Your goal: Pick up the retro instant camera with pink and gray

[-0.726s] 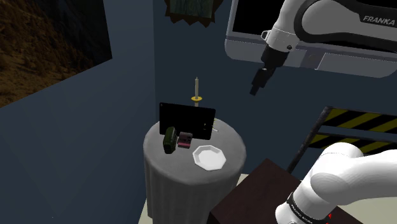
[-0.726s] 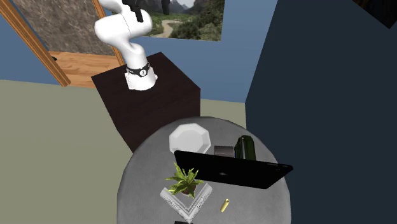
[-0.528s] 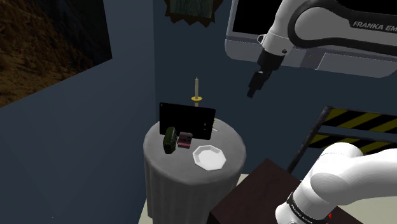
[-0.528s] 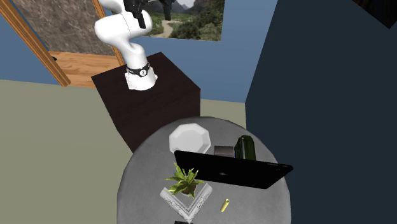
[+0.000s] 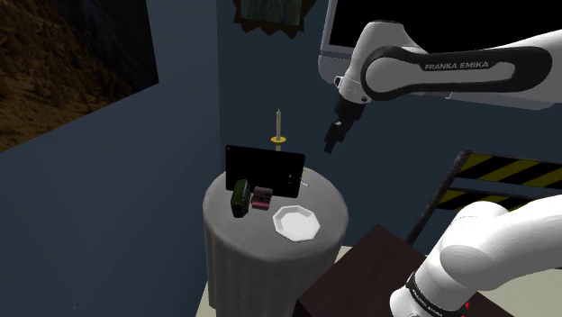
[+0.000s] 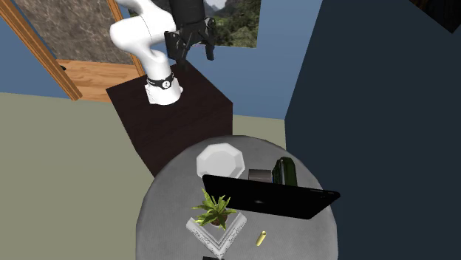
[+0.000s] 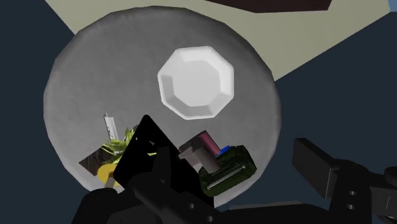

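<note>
1. The black claw [image 5: 333,140] [image 6: 190,52] [image 7: 242,181] hangs in the air well above the white octagonal dish [image 5: 295,222] [image 6: 219,160] [image 7: 196,83]. Its two fingers [image 7: 315,167] stand apart with nothing between them.
2. The pink and grey instant camera [image 5: 262,198] [image 6: 259,176] [image 7: 200,147] sits on the round grey table [image 5: 270,248] [image 6: 162,214] [image 7: 95,70]. It is just beside the dish and apart from it.
3. A dark green object [image 5: 241,197] [image 6: 285,171] [image 7: 230,170] lies against the camera on the side away from the dish.
4. A black screen [image 5: 264,168] [image 6: 270,199] [image 7: 145,143] stands upright just past the camera from the dish.
5. Farther from the dish, behind the screen, are a small green plant [image 6: 214,208] [image 7: 130,137] and a candle in a yellow holder [image 5: 278,126] [image 6: 260,238].
6. On the dish's opposite side, off the table, stands the dark brown box [image 5: 360,270] [image 6: 170,122] that carries the white arm [image 5: 450,72] [image 6: 140,33].
</note>
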